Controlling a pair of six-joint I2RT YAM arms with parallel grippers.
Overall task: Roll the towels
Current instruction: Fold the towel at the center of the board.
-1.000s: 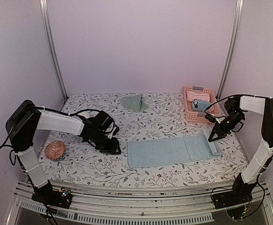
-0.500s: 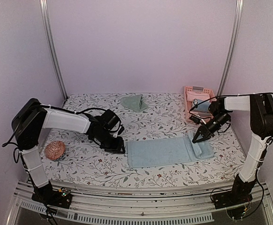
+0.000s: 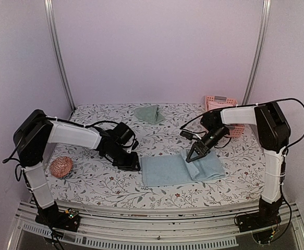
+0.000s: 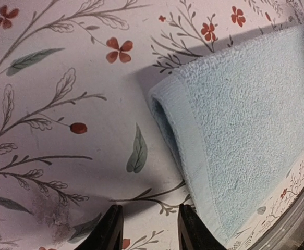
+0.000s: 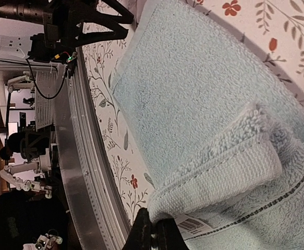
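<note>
Dragging leftward since before — right jaws pinching the blue towel (image 3: 165, 172)

towel (image 3: 165, 172) centre, 2nd towel (image 3: 149, 113) behind, basket (image 3: 220, 99) right

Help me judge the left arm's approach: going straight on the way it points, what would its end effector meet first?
Probably the flowered table cover, just short of the edge of the blue towel: the left end effector tilts down toward it. The towel lies slightly aside; depth is unclear.
</note>
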